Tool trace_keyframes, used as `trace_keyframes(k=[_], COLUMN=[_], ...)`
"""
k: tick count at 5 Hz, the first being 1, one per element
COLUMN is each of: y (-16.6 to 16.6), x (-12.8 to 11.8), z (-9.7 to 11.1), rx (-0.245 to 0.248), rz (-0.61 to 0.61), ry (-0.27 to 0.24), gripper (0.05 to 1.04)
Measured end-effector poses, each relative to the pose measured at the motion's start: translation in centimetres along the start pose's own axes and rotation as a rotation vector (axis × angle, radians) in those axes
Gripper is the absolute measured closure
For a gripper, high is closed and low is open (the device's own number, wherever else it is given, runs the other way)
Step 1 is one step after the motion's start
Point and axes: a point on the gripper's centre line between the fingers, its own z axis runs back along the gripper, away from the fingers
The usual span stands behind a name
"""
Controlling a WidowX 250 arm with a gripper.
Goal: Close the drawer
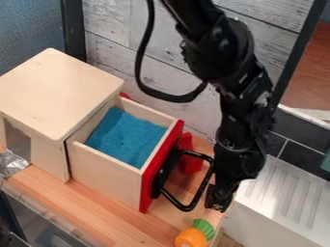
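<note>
Hangs black two-finger pincer (220, 198) near, at four o'clock from, black looped handle (169, 169) on open, red-fronted wooden drawer (149, 181); cannot tell whether spread or pressed together.

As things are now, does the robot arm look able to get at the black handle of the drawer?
Probably yes. The claw hangs just beside the black handle, on its outer side, and nothing visible stands between them. The red block sits more toward the wall, seemingly out of the way.
</note>
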Motion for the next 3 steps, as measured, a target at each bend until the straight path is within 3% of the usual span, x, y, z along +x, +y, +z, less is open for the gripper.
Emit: trace_keyframes(k=[3], y=[-0.3], x=[-0.3], z=[-2.0], rx=[0.018], rz=[-0.009], ry=[0.034], gripper=[0.083])
